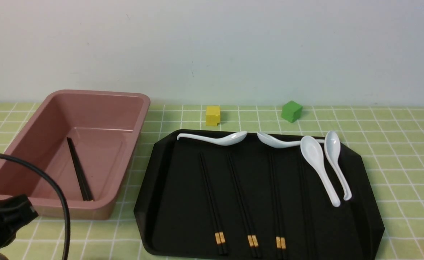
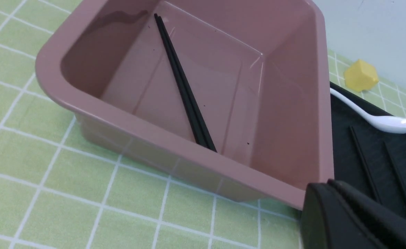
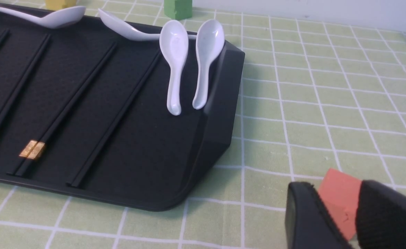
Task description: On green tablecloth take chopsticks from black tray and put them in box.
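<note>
One pair of black chopsticks [image 1: 79, 171] lies in my pink box [image 1: 125, 151], at the left of the front view. More pairs lie side by side on the black tray [image 1: 183, 202], in the middle and lower right of that frame, on the green tablecloth [image 1: 406, 144]. Most show gold bands near the bottom edge.

My left end effector [image 2: 327, 207] is pressed shut with nothing in it — it is near the box. My right end effector [image 3: 334, 214] has a gap between its tips, and I see nothing held there.

I think I am between picks, with one pair done and more to go. Next I should open up, go over the tray, and pinch one pair — both sticks together — without bumping the white spoons [image 1: 318, 162].
</note>
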You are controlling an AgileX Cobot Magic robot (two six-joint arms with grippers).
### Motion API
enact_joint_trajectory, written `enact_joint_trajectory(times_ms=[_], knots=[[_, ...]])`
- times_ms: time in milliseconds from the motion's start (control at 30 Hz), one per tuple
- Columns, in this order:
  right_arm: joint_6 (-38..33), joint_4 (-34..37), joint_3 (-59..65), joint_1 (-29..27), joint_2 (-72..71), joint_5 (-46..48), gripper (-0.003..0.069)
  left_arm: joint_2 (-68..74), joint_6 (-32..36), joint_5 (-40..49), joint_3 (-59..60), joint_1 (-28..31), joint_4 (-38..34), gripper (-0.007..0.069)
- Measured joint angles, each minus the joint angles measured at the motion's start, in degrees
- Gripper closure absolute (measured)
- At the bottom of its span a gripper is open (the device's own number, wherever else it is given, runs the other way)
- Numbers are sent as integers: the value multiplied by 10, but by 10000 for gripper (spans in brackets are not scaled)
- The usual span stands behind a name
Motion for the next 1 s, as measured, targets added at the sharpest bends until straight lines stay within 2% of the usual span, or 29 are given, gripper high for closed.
enact_joint_trajectory(times_ms=[233, 400, 533, 700, 800, 1000], knots=[[0, 0, 0, 0, 0, 0, 419, -76, 0, 19, 2, 0, 0, 637], [0, 0, 0, 0, 0, 0, 419, -206, 0, 21, 36, 0, 12, 636], [0, 0, 0, 0, 0, 0, 419, -318, 0, 28, 100, 0, 53, 634], [0, 0, 0, 0, 0, 0, 419, -396, 0, 43, 159, 0, 63, 629], [0, 0, 0, 0, 0, 0, 419, -430, 0, 70, 177, 0, 64, 626], [0, 1, 0, 0, 0, 0, 419, -442, 0, 182, 180, -1, 102, 624]])
